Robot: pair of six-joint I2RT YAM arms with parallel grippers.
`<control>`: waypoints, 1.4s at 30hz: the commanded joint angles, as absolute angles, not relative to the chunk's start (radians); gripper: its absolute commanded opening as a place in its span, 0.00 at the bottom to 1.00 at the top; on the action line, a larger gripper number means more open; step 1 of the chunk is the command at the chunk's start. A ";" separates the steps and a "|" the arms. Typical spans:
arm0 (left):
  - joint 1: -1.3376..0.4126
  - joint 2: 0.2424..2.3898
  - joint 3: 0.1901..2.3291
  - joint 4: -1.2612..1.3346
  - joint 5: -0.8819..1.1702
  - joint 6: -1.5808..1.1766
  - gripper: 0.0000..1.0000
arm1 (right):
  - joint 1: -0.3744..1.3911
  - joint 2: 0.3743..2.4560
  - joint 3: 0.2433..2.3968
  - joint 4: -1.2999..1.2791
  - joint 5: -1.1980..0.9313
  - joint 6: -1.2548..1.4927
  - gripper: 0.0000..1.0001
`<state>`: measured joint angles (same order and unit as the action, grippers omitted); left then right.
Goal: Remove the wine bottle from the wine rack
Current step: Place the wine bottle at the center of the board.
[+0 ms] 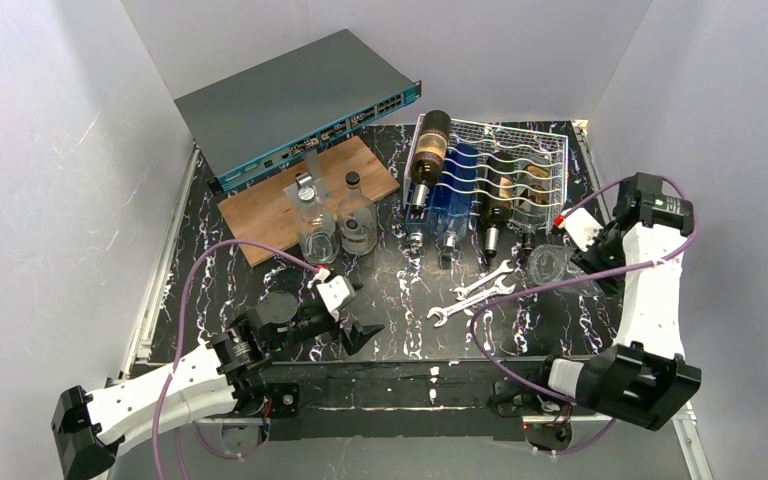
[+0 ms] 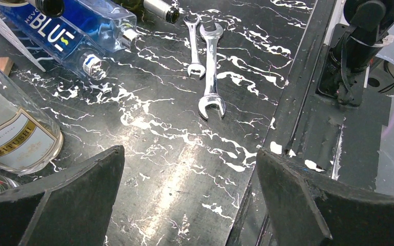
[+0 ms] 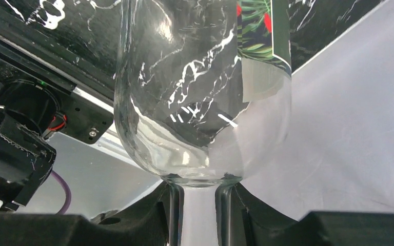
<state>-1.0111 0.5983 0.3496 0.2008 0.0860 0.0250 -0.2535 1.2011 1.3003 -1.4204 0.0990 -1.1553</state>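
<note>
Clamping the bottle (image 3: 200, 102) neck, right pincer (image 3: 197, 205); overhead, seemingly off rack (image 1: 552, 150).

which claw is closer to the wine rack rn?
Right. The right claw sits just off the wine rack at its front right corner, shut on a clear bottle by the neck. The left claw hangs open far off, near left.

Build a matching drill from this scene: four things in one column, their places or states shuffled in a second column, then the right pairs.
1. left claw
2. right claw
3. blue bottle
4. wrenches

A. flat on the table, in front of the wine rack
B. shut on the clear bottle, at its neck
C. open, holding nothing
D. lying in the wine rack

Pairs: 1-C, 2-B, 3-D, 4-A
</note>
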 commanded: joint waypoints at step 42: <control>-1.016 0.533 0.382 0.176 0.120 0.034 0.99 | -0.087 1.867 1.784 -1.420 0.783 -1.572 0.21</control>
<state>-1.0111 0.5476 0.3580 0.1776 0.1150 0.0261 -0.0891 1.8687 1.7123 -1.3632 0.6159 -1.1717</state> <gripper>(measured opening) 0.992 0.447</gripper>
